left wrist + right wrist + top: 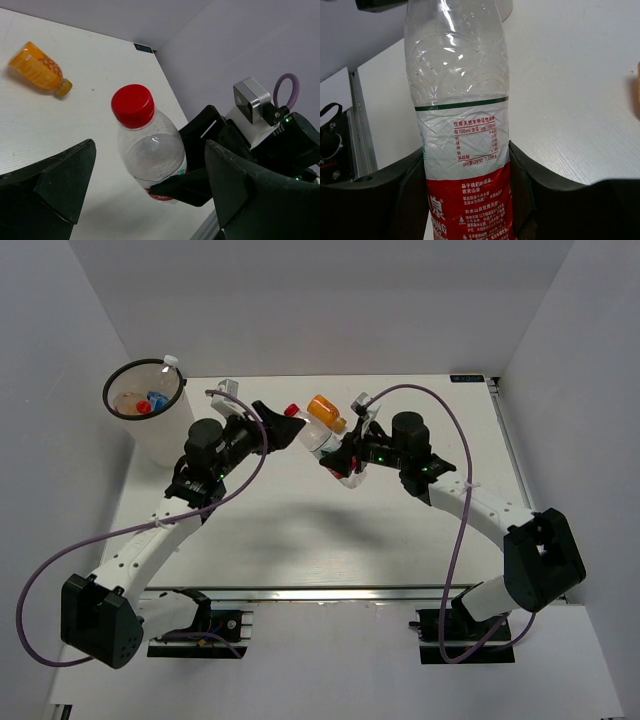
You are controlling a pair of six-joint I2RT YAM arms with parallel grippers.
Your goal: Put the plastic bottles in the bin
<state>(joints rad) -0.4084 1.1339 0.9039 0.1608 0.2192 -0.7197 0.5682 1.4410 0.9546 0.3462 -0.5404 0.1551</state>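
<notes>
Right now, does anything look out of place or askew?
Only the stubby orange plastic bottle lying on its side on the white table, outside the tall white bin. The right gripper holds the clear red-capped bottle.

White table (300, 530) enclosed by pale grey walls (60, 320).

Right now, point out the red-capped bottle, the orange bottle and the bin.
red-capped bottle (150, 150): left wrist view, clear body below the cap.
orange bottle (36, 67): left wrist view, labelled body.
bin (158, 440): top external view, white outer wall.
</notes>
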